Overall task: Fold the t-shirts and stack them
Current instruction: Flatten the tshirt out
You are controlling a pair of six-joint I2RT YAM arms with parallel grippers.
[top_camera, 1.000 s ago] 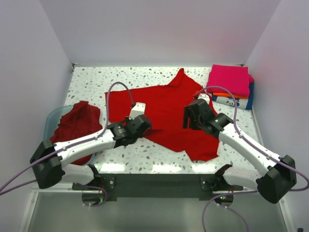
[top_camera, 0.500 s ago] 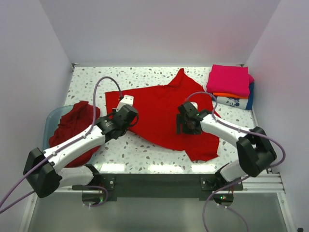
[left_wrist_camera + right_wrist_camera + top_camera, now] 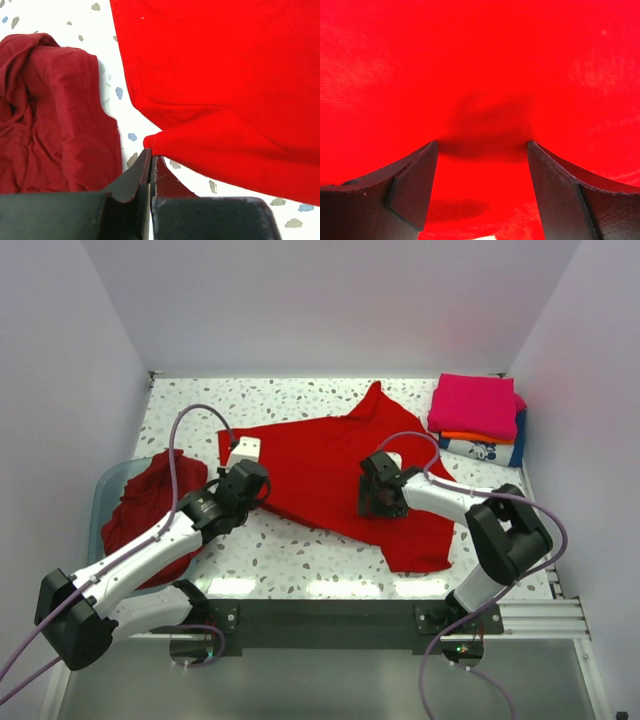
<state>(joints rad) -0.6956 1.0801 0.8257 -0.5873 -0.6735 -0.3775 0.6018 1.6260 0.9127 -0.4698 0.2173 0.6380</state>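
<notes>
Your bright red cloth t-shirt (image 3: 320,465) lies spread open across the middle of the white speckled table (image 3: 180,405), with one corner reaching toward the back wall. Your left gripper (image 3: 151,151) is closed tight at the shirt's left edge. The cloth draws up into a small peak right at the tips, so it looks pinched there. Your right gripper (image 3: 481,146) is over the shirt's right half with its jaws standing wide apart. Its tips are down at the cloth with a shadow between them, and they clasp nothing. To your left, a crumpled dark red t-shirt (image 3: 150,500) lies in the translucent teal plastic tub (image 3: 103,490), near the spread shirt's edge. In the far right corner you have a folded stack: a magenta pink t-shirt (image 3: 473,405) on top, an orange t-shirt (image 3: 462,437) under it, and a white t-shirt with blue print (image 3: 480,450) at the bottom.
</notes>
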